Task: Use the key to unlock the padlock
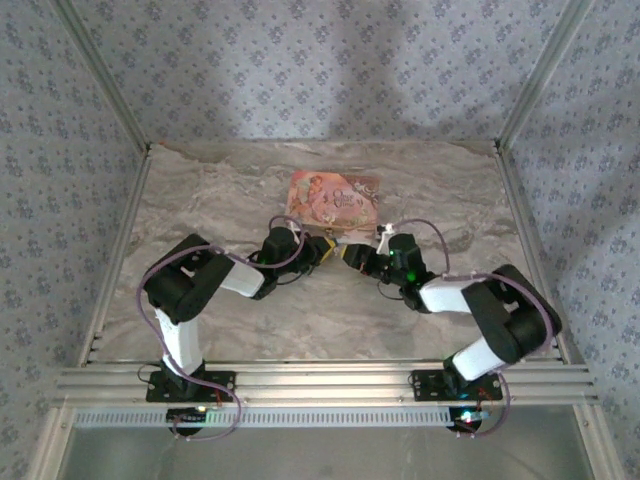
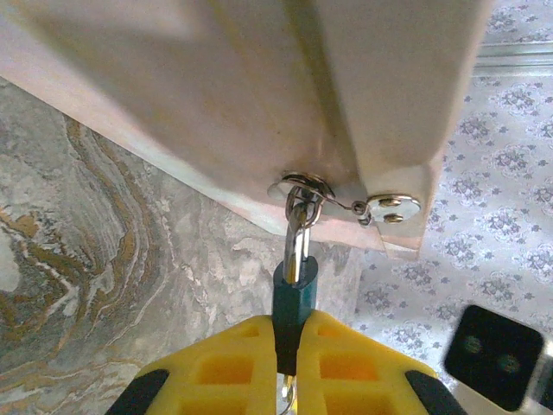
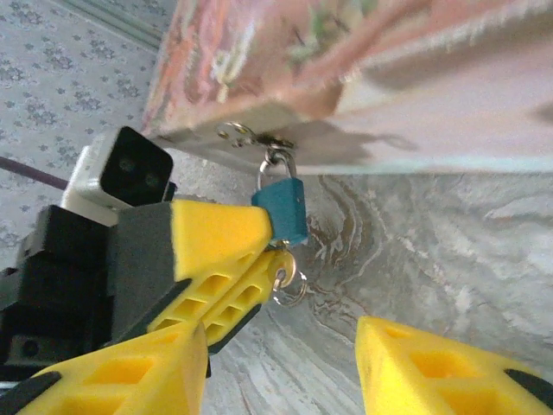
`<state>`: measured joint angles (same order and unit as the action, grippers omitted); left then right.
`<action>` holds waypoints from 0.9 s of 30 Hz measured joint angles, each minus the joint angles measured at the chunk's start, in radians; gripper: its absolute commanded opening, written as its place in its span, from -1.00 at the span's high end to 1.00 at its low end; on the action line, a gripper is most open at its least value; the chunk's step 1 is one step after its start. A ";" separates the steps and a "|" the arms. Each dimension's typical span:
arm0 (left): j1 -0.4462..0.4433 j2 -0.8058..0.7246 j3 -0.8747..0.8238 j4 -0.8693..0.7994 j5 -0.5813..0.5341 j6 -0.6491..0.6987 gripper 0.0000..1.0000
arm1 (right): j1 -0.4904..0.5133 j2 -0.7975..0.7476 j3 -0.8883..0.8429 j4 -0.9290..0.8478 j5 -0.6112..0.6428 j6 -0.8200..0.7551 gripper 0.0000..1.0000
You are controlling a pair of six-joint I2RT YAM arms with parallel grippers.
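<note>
A small teal padlock (image 3: 283, 210) hangs by its shackle from the metal hasp (image 2: 302, 184) on a pink decorated box (image 1: 333, 197). My left gripper (image 2: 294, 346) is shut on the padlock's body (image 2: 294, 303), its yellow fingers (image 3: 216, 238) pressing both sides. The brass key (image 3: 288, 268) sticks in the bottom of the padlock, and its wire ring (image 3: 294, 290) dangles below it. My right gripper (image 3: 281, 367) stands open just short of the key, with nothing between its fingers. In the top view both grippers meet at the padlock (image 1: 336, 250), in front of the box.
The box lies at the back middle of the marble-patterned table (image 1: 230, 190). Patterned cloth walls and a metal frame (image 1: 110, 90) close in the table. The left wrist's camera housing (image 3: 121, 173) sits close beside my right fingers.
</note>
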<state>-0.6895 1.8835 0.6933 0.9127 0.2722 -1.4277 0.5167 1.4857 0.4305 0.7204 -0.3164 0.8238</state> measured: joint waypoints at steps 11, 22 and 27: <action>-0.001 -0.016 0.010 -0.040 0.000 -0.034 0.95 | 0.100 -0.350 0.071 -0.305 0.227 -0.674 -0.44; -0.001 -0.038 0.033 -0.110 0.004 -0.066 1.00 | 0.216 -0.274 0.031 -0.303 0.367 -1.430 -0.49; -0.001 -0.038 0.036 -0.119 0.004 -0.071 1.00 | 0.219 -0.142 0.032 -0.279 0.382 -1.559 -0.47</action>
<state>-0.6903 1.8454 0.7292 0.7933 0.2760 -1.4986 0.7357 1.3437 0.4625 0.4416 0.0658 -0.7353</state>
